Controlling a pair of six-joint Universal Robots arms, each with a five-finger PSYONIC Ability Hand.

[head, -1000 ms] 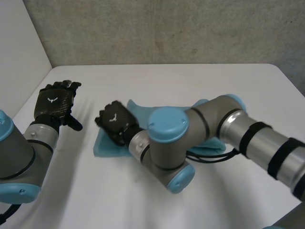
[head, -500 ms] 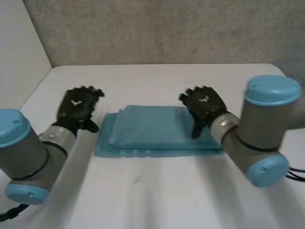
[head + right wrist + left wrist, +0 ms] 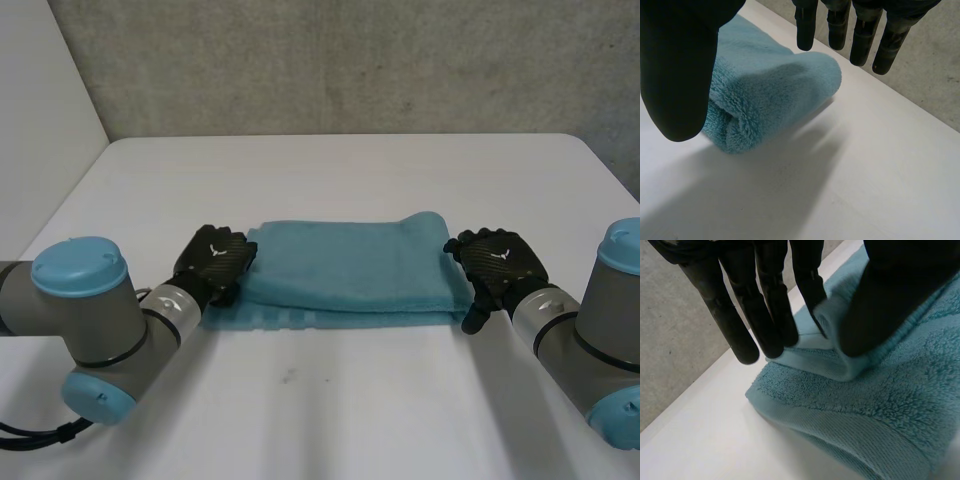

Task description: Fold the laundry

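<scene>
Lying across the middle of the table, the towel is sitting as a long doubled packet, its upper layer resting a little back from the near lower edge. Judging by that, the lengthwise folding is looking done, and at least one crosswise fold is probably remaining. The left hand is working at the towel's left end, pinching the lip of the upper layer between its thumb and straight fingers. The right hand is hovering at the rounded right end with thumb and fingers straight and spread, holding nothing and seemingly not touching the cloth. The table is showing white, smooth and bare around the towel. A grey, rough-looking wall is running behind it.
</scene>
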